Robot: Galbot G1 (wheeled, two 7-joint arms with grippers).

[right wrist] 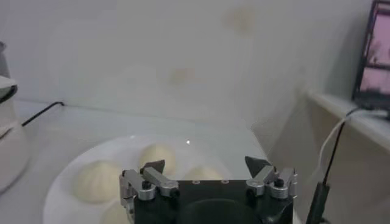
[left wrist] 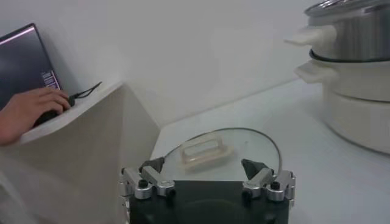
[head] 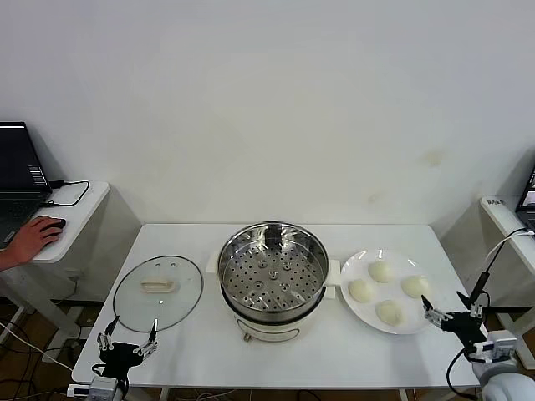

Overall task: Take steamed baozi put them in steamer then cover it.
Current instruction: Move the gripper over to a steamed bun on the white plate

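Observation:
Several cream-white baozi (head: pixel 381 271) lie on a flat white plate (head: pixel 362 314) to the right of the steamer (head: pixel 272 276), a shiny steel pot with a perforated tray, uncovered. The glass cover (head: pixel 159 287) with its cream handle lies flat on the table left of the steamer. My left gripper (head: pixel 127 342) is open and empty at the table's front left, just in front of the cover (left wrist: pixel 214 152). My right gripper (head: pixel 452 310) is open and empty at the front right, beside the plate; its wrist view shows baozi (right wrist: pixel 97 180) just ahead of it.
A side desk (head: pixel 73 219) at the left holds a laptop (head: pixel 18 171) and a person's hand on a mouse (head: pixel 33 237). Another desk with cables stands at the right (head: pixel 506 217). A white wall stands behind the table.

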